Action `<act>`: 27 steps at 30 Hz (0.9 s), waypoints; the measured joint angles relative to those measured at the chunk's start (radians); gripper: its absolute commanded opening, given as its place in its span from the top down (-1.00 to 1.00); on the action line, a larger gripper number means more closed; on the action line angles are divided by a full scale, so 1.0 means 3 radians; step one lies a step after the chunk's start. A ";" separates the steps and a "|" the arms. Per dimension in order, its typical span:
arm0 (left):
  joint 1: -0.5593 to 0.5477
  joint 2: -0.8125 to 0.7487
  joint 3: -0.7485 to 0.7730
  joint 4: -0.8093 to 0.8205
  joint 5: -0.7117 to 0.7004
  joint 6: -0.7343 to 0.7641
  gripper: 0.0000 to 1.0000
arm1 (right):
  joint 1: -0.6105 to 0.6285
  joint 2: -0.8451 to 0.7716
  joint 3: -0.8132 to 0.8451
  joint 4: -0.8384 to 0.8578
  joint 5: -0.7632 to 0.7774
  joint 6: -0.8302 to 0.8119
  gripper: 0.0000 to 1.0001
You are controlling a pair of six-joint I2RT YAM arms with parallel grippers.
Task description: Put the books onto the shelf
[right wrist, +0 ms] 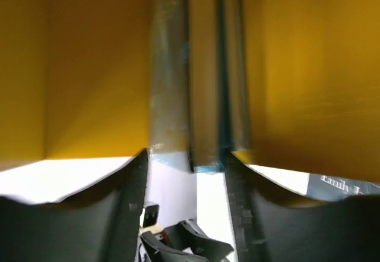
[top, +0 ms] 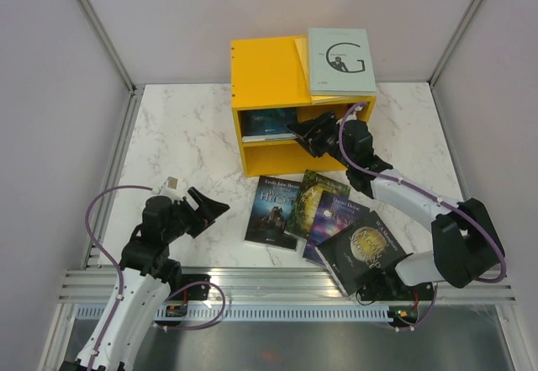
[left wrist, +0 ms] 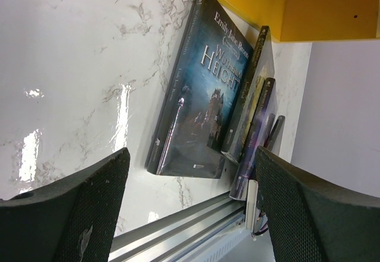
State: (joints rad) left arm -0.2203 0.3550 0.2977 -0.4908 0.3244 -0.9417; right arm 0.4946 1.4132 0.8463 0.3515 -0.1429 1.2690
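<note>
Blue books (top: pixel 269 122) lie in the upper compartment of the shelf (top: pixel 265 72) by the far edge of the surface (top: pixel 185 135), and a grey book (top: pixel 340 60) lies on its top. Four dark books (top: pixel 274 211) are left flat by the near edge, long axes pointing roughly toward the shelf, so perhaps half is done. The right gripper (top: pixel 303 133) has book edges between its fingers, pinching or not I cannot tell; the left gripper (top: pixel 212 211) is spread wide.
</note>
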 measured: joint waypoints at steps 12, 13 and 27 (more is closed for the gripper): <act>0.0000 0.0145 -0.0052 0.0117 0.0070 0.0001 -0.84 | 0.0085 -0.0640 -0.0575 -0.0053 -0.0067 -0.0235 -0.53; 0.0000 0.0200 -0.0053 0.0154 0.0080 0.0003 -0.85 | 0.0092 -0.0800 -0.0601 -0.0131 -0.0051 -0.0281 -0.54; -0.0251 0.1967 -0.0221 0.1493 0.0313 0.0000 -0.99 | 0.0156 -0.2059 -0.1643 -0.1050 0.0069 -0.0738 -0.53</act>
State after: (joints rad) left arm -0.2955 0.9451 0.2314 -0.0429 0.4183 -0.9417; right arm 0.5415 0.7956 0.3534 0.0364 -0.1223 1.0477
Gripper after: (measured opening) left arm 0.994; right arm 0.772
